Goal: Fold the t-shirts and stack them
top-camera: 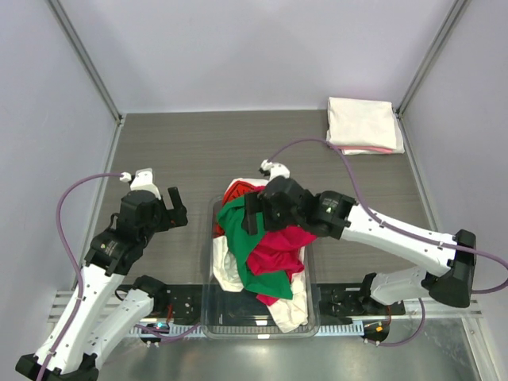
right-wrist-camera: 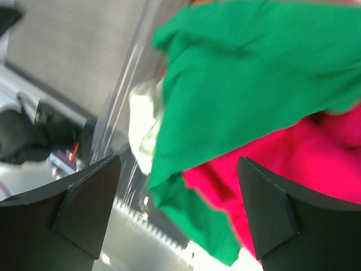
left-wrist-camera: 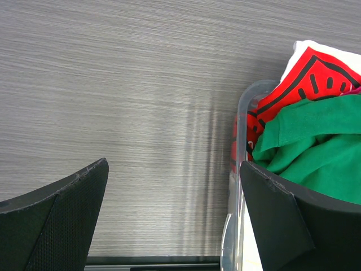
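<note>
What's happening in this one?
The right gripper hangs open over the clear bin, above the green t-shirt that tops a loose pile of magenta, red-printed and white shirts. It grips nothing. The left gripper hovers open over the table left of the bin. A folded stack sits at the far right corner.

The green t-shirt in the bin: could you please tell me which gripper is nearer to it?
Right. The right gripper hovers directly above the green t-shirt, jaws open; the left gripper sits left of the bin, over the table.
</note>
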### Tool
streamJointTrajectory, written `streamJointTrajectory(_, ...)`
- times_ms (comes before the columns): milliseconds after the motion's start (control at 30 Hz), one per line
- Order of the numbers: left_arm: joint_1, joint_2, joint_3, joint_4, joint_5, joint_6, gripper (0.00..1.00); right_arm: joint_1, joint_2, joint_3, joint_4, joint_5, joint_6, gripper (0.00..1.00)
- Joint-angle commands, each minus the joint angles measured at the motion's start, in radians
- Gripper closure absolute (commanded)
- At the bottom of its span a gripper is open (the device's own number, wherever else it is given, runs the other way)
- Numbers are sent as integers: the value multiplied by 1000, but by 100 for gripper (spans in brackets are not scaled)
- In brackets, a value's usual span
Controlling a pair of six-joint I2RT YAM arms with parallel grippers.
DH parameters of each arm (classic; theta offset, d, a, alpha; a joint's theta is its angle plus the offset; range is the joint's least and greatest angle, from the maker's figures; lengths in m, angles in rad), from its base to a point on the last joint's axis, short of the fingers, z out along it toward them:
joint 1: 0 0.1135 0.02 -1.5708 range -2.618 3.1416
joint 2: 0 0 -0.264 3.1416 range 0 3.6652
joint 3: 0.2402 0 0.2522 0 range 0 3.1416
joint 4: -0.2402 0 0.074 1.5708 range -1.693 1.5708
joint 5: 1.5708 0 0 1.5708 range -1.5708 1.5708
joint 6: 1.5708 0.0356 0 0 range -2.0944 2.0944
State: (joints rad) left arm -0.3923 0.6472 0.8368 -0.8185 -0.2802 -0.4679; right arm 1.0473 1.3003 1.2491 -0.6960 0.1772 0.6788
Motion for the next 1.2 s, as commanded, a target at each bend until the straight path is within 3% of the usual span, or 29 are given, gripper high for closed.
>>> streamJointTrajectory(0, 6, -6, -1, 41, -10, -5, 0, 86, 13, -39, 47, 45, 100, 10)
streamJointTrajectory(367, 4, -14, -2, 39, -10, -6, 0, 316, 197, -43, 38, 136, 280, 17)
streamJointTrajectory(667, 4, -30, -2, 41, -8, -6, 0, 346, 312, 9, 20, 173, 301, 30)
streamJointTrajectory(733, 6, -27, -4, 41, -7, -5, 0, 347, 329, 29, 13, 194, 298, 41)
streamJointTrajectory(900, 4, -32, -4, 41, -8, -5, 0, 356, 361, 85, -34, 235, 295, 93)
streamJointTrajectory(933, 6, -31, -4, 41, -8, -5, 0, 359, 358, 117, -42, 240, 291, 99)
streamJointTrajectory(1100, 4, -27, -4, 41, -8, -6, 0, 361, 318, 284, -163, 281, 231, 99)
streamJointTrajectory(1167, 6, -29, -4, 41, -8, -6, 0, 361, 300, 436, -250, 367, 194, 99)
